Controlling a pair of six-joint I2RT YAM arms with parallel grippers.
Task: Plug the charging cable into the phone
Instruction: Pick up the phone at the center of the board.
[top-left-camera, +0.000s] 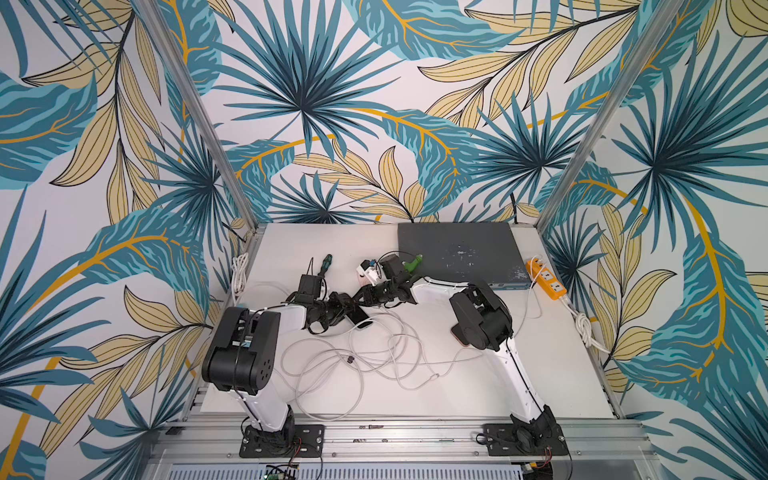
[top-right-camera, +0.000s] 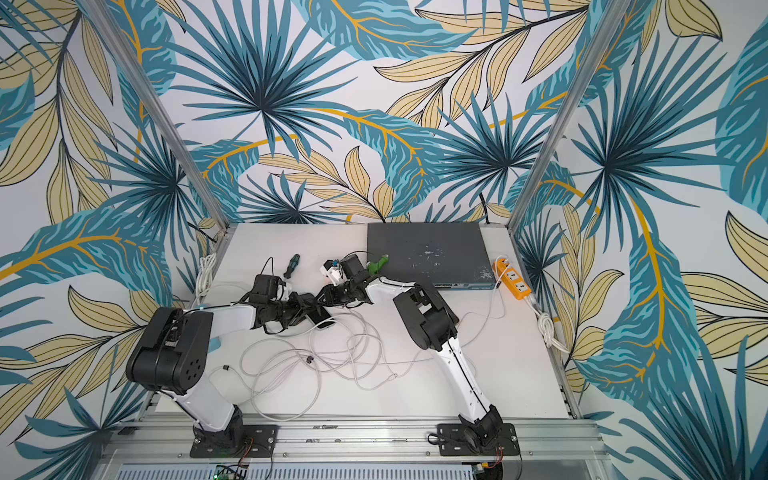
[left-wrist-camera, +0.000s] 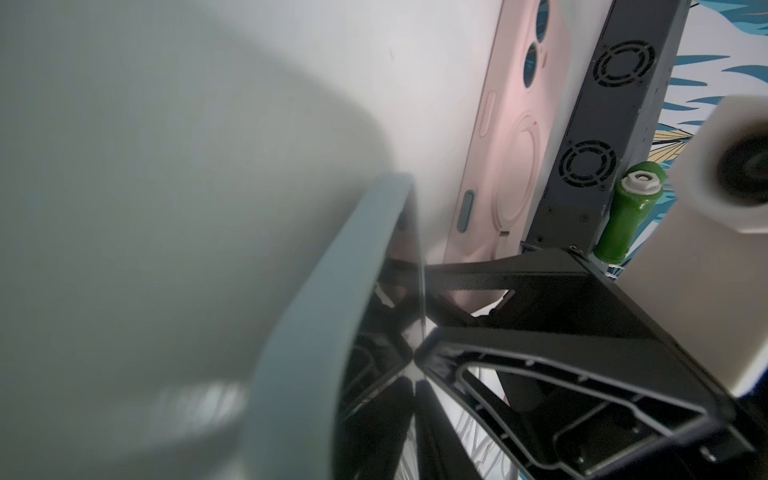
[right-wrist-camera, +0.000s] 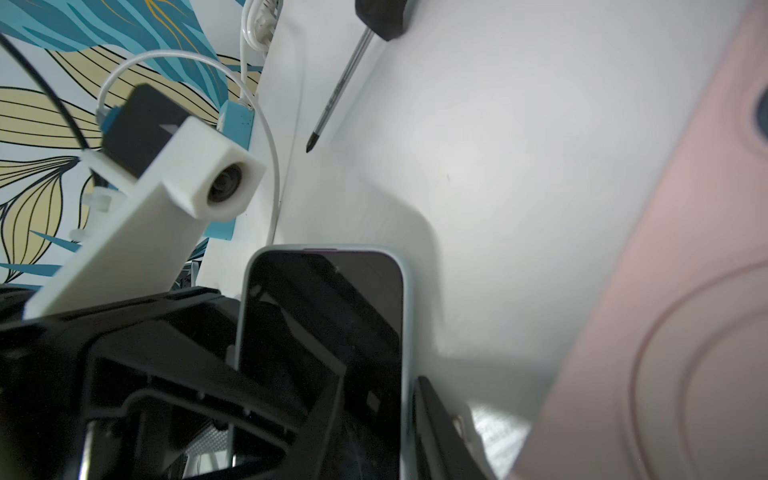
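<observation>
The right end effector (top-left-camera: 360, 301) is clamping the likely rigid, slick phone (right-wrist-camera: 324, 332) by its cased sides; the left end effector (top-left-camera: 337, 308) grip I cannot tell.

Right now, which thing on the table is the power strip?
Find the flat grey box at the far right of the table. Beside it, along the right edge, lies the power strip. It is the only orange thing, with white sockets.

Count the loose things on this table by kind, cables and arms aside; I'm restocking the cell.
Phones: 3 (dark-screened phone, pink-cased phone, dark phone by the right arm)
Hand tools: 2 (screwdriver, green-handled tool)
Power strips: 1 (orange power strip)
Equipment boxes: 1 (grey box)
Total: 7
</observation>
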